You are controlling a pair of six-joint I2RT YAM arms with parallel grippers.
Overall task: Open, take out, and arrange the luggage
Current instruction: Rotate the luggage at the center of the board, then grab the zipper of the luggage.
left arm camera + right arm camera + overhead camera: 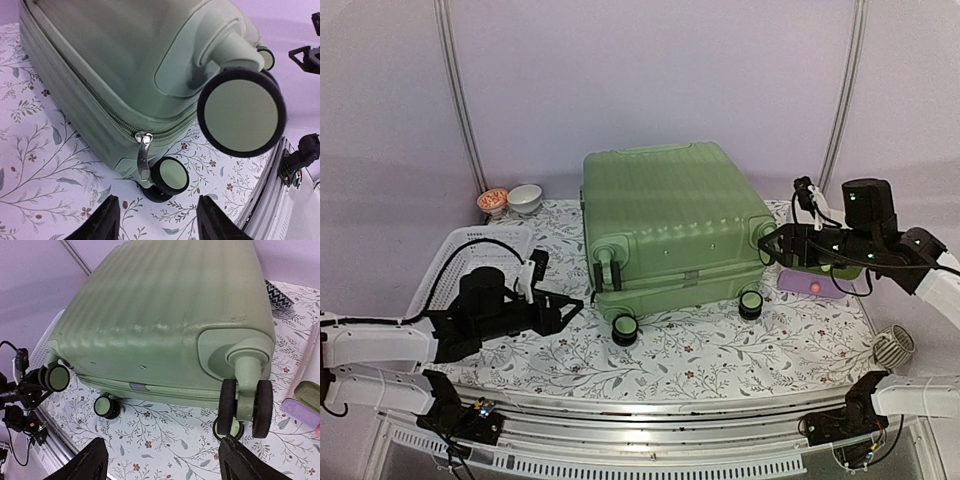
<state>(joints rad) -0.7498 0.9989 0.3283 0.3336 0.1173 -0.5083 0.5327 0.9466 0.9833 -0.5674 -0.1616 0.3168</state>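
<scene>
— The luggage (670,225) lies closed and flat in the centre of the top view, on the flowered table (720,350). How do the hands stand to it?

— Start with the left gripper (157,202). Its fingers are spread with nothing between them, at the bottom edge of its wrist view. Just above them the zipper pull (143,157) hangs off the seam. A small wheel (167,177) sits right beside it, and a big wheel (242,112) fills the right of the frame.

— And the other?

— The right gripper (164,442) is also spread wide and empty, low in its own view, facing the wheel end. The twin wheel (245,407) stands just above the finger at the lower right. I see no contact with the shell.

— What could go wrong?

— The pull is thin (metal, by the shine) and dangles close to that small wheel. I'd judge the fingers could close on the wheel instead, or slip off the tab. If the zip is dragged with nothing bracing the case, the whole shell might slide on the cloth. It could go toward the white basket (450,255) at the left or the purple box (810,283) at the right.
</scene>
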